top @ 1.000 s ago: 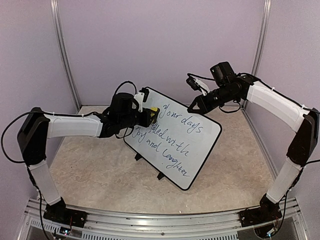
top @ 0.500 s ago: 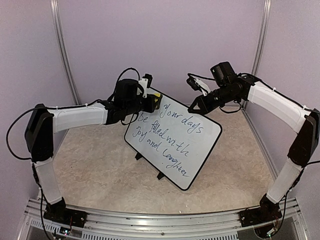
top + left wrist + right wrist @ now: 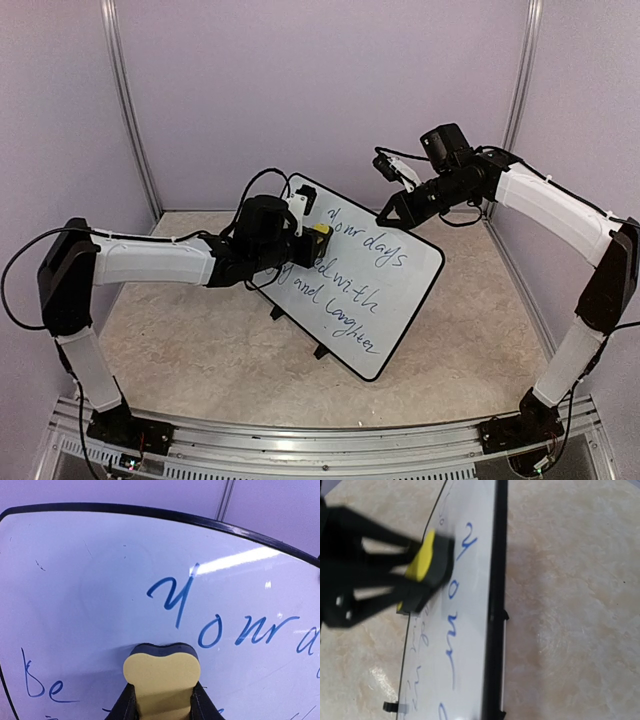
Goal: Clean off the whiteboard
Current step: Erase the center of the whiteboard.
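Observation:
The whiteboard stands tilted on the table, with blue cursive lines on it. Its upper left part is wiped. My left gripper is shut on a yellow eraser and presses its dark felt against the board, just below and left of the word "Your". In the left wrist view the eraser sits between my fingers on the board. My right gripper is shut on the board's top edge. The right wrist view shows the black frame and the eraser.
The board rests on small black feet on a beige stone-patterned table. Purple walls with metal posts close in the back and sides. Cables hang off both arms.
My left gripper with the eraser went up to the board's top left corner, then came down and right to its spot below "Your". The right arm has not moved.

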`<state>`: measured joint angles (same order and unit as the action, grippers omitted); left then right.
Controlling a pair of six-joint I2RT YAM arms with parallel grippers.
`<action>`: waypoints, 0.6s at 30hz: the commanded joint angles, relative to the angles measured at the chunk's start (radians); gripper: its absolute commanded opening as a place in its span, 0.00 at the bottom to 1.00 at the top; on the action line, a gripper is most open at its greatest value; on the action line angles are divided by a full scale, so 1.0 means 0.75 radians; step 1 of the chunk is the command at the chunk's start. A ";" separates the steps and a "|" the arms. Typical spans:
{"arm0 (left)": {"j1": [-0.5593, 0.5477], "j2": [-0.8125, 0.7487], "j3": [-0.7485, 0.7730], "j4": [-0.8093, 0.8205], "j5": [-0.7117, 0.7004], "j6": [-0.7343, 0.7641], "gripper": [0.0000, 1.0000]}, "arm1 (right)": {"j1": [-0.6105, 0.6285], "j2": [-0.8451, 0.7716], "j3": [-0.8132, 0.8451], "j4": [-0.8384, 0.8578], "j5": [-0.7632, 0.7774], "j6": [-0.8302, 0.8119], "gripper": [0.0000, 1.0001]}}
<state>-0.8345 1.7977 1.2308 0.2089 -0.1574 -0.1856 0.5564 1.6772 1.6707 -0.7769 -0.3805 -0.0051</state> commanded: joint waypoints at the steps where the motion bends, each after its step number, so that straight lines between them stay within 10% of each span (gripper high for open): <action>1: -0.038 -0.007 -0.098 -0.128 0.015 -0.026 0.15 | 0.092 -0.058 0.020 0.052 -0.159 -0.160 0.00; 18: -0.010 0.133 0.255 -0.170 0.074 0.044 0.15 | 0.091 -0.071 0.006 0.058 -0.173 -0.165 0.00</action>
<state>-0.8448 1.8351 1.3777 0.1116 -0.1581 -0.1684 0.5598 1.6752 1.6707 -0.7700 -0.3782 -0.0059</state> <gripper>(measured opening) 0.284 0.041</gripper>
